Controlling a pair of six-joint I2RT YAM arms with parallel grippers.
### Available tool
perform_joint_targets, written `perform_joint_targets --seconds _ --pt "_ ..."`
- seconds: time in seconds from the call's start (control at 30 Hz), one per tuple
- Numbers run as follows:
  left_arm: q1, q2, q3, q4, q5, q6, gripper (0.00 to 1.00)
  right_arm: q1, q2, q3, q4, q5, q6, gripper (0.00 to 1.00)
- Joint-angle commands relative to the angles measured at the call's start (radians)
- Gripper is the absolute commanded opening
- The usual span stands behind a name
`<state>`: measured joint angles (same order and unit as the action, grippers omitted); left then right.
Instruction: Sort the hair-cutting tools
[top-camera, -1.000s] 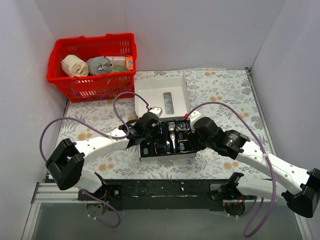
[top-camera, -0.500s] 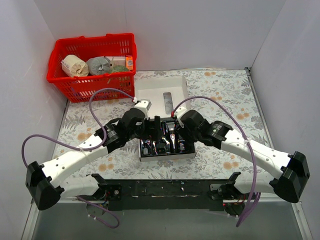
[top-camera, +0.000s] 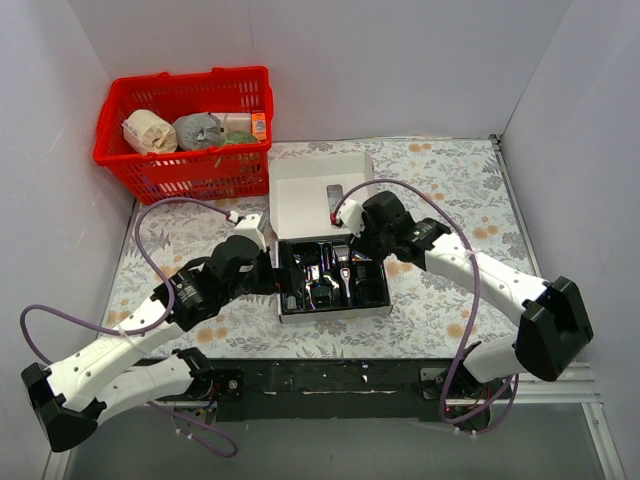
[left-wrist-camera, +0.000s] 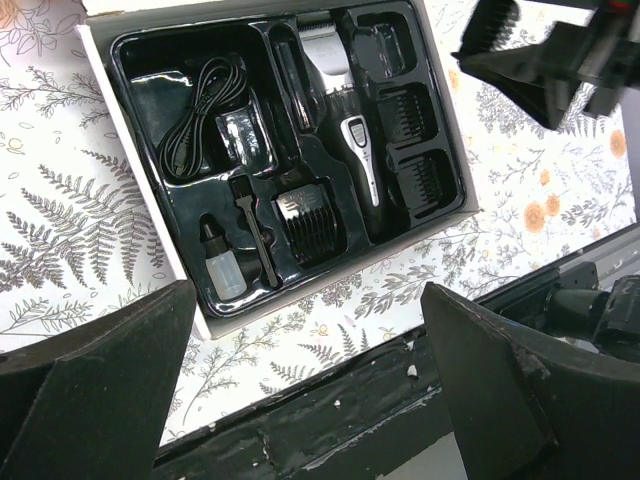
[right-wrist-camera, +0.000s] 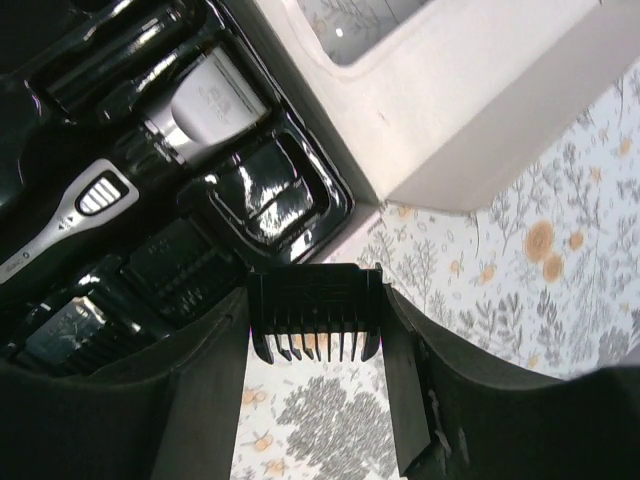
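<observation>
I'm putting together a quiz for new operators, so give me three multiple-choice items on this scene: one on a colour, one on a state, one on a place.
1. What colour is the basket? A blue; B green; C red.
2. The right gripper is: A shut on a comb attachment; B open, empty; C out of view.
3. Where is the cord? A in the basket; B in the right gripper; C in the black tray.
Answers: C, its walls are red; A, the comb sits clamped between its fingers; C, it lies coiled in a tray compartment.
</observation>
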<state>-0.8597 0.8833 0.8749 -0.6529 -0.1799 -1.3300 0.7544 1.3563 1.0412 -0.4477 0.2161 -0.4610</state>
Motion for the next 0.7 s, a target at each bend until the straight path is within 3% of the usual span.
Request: perform_joint_targets --seconds 0.0,0.3,0.67 --pt "-0.002 -0.043 -0.013 -0.031 -0.026 -0.029 0.98 -0.033 0.111 0.117 0.004 -0.196 -0.165 0.27" --pt "-0.002 -0.118 -0.017 -0.004 0.031 0.006 0.98 -0.109 0.265 0.241 -0.088 -0.392 -0.255 0.27" --pt "-0.002 -0.155 -0.073 0.084 0.152 0.046 0.98 -0.147 0.271 0.243 -0.140 -0.517 -0.357 0.33"
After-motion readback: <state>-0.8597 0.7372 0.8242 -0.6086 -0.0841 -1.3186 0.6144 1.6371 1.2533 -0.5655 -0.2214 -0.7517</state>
